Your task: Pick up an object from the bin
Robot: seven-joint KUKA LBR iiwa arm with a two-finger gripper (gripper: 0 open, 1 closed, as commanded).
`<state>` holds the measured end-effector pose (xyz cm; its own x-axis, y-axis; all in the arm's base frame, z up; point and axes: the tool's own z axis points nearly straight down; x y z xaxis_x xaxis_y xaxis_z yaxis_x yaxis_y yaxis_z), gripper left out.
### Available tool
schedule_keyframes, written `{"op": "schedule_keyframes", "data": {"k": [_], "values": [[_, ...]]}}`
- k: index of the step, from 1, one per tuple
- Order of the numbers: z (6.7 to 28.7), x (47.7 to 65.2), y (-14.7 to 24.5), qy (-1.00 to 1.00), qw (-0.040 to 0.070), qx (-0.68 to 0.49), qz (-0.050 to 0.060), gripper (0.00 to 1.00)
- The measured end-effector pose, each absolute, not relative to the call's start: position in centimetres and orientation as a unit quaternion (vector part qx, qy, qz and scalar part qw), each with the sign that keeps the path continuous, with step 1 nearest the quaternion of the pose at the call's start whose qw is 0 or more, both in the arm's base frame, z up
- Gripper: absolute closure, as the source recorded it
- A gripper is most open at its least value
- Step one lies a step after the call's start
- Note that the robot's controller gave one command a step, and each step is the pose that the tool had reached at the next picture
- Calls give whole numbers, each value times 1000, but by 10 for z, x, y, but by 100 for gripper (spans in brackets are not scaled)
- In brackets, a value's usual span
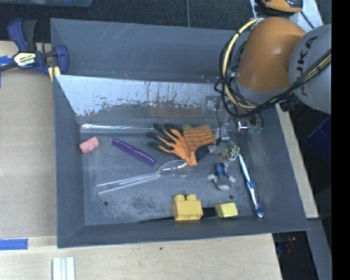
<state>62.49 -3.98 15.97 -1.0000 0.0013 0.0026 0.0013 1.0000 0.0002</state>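
My gripper reaches down at the right of the bin's floor, right by the cuff end of an orange and black glove that lies flat near the back wall. Just below the gripper sits a small dark patterned piece, and a small blue and white thing lies a little nearer the front. A blue and white toothbrush runs along the right wall beside them. Whether the gripper touches the glove is hidden by the arm's fittings.
A clear plastic spoon lies mid-floor, a purple stick and a pink eraser to the left. A yellow block and a smaller yellow piece sit at the front wall. The arm's orange dome and cables overhang the back right corner.
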Motion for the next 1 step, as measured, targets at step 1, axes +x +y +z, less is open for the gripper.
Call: {"op": "schedule_keyframes", "data": {"k": [1], "values": [[163,627,-40,-1000,-2,0,0,0]]}}
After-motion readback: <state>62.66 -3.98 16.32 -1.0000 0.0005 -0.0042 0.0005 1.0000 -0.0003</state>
